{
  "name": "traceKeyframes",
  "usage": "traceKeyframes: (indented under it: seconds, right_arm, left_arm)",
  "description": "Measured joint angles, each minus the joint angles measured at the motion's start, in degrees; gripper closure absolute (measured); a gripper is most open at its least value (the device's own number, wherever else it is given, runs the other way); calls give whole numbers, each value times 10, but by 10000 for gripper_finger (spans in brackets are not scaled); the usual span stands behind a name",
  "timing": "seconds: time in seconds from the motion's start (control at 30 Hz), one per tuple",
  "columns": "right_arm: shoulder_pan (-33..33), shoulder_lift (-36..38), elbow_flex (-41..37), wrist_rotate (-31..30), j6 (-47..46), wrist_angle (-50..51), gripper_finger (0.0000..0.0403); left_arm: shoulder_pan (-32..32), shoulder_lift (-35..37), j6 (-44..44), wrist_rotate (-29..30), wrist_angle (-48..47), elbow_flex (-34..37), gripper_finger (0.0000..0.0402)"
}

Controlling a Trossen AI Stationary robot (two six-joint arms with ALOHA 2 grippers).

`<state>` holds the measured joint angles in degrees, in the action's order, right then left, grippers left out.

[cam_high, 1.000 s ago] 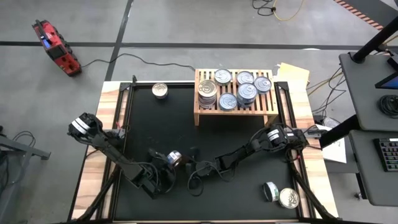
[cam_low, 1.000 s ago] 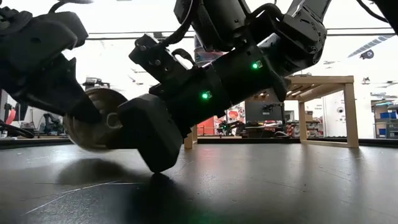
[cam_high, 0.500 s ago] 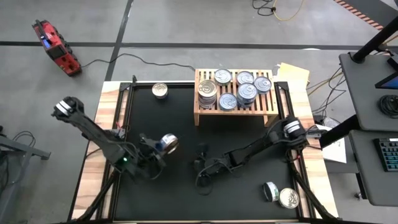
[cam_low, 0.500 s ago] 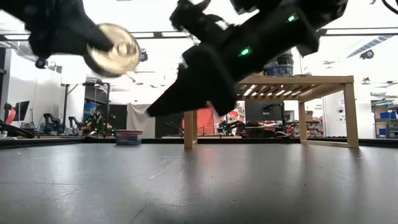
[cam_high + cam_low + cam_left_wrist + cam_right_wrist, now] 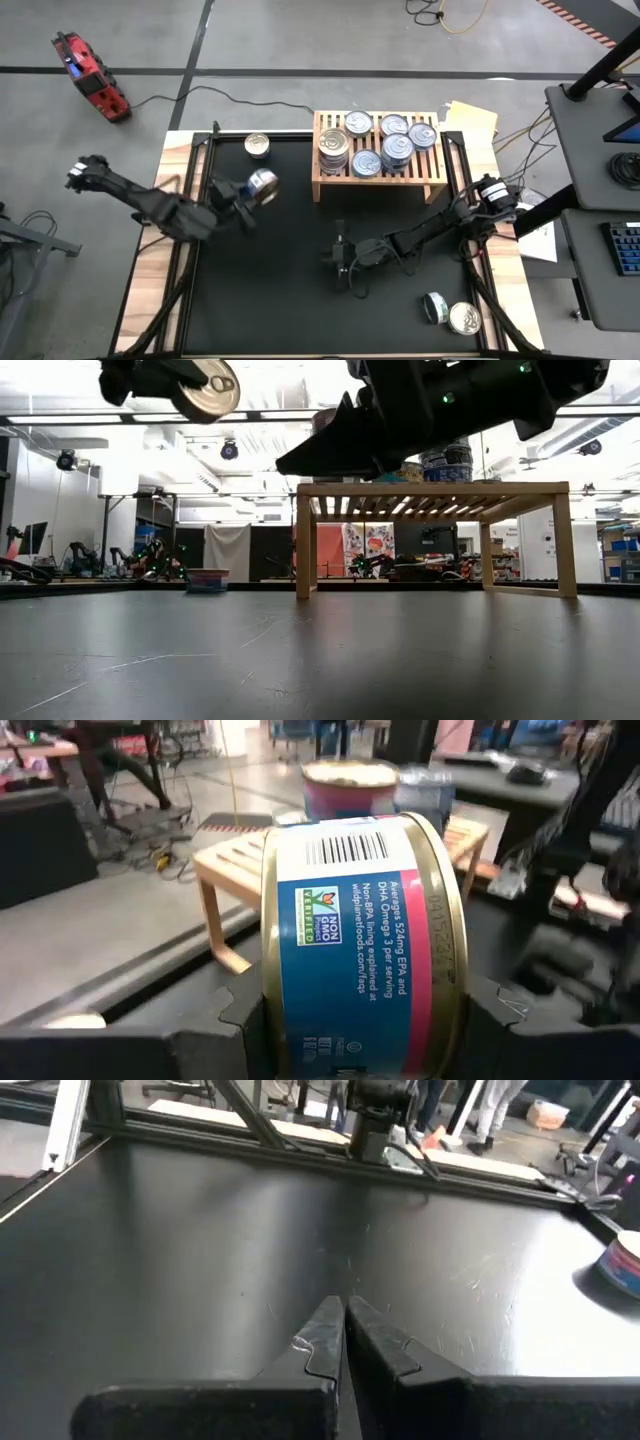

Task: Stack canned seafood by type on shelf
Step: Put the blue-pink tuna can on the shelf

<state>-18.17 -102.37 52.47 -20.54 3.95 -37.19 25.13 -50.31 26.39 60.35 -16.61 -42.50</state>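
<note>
Canned seafood: one blue-label tin (image 5: 262, 184) gripped between the left gripper (image 5: 250, 190) fingers, lifted clear of the black mat (image 5: 280, 290), at about 9 o'clock from the shelf (image 5: 380, 180) and near its left end. In the left wrist view the tin (image 5: 360, 940) sits on edge, side label with barcode facing the camera, fingers (image 5: 215, 1035) clamped on both flat faces. Low view shows the same tin (image 5: 205, 388) high above the mat, lid tilted toward the camera.

Shelf is a light-wood slatted rack at 12–1 o'clock on the bench (image 5: 165, 290). On it are several silver-lid tins: a taller stack (image 5: 334, 150) at its left side, other tins (image 5: 398, 148) in the middle and right, some stacked. Exact count per stack is unclear.

Loose tins: one (image 5: 258, 146) on the mat at 11 o'clock, left of the shelf, well apart from it. Two more at 5 o'clock near the front right corner, one tipped on edge (image 5: 434, 307) just beside one lying flat (image 5: 464, 319).

Right gripper (image 5: 341, 252) is at mat centre, 6 o'clock from the shelf, fingers (image 5: 325, 1342) closed together with nothing between them, tips pointing nearly level to the left, well above bare mat. Right arm stretches in from 3 o'clock.
</note>
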Motion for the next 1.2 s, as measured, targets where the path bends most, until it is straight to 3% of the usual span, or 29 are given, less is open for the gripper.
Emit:
traceKeyframes:
  seconds: [0.3,0.43,0.67,0.83,0.97,1.1,1.2]
  right_arm:
    - [1,-2,3,0,-9,5,394]
    - [3,-2,4,0,-3,5,394]
    - [6,-2,4,0,-8,6,394]
    - [6,-2,4,0,-10,10,394]
    - [6,-3,4,0,-9,14,394]
    - [6,-3,4,0,-9,17,394]
    - [7,-3,4,0,-9,25,394]
  left_arm:
    - [-136,102,-149,-134,76,-3,229]
    - [-218,100,-187,-224,82,-3,229]
    - [-348,69,-214,-268,125,-3,229]
    - [-456,51,-218,-393,195,-3,229]
    - [-558,20,-200,-553,216,-11,229]
    - [-638,-31,-183,-597,219,-21,229]
    - [-693,-82,-155,-709,248,-37,229]
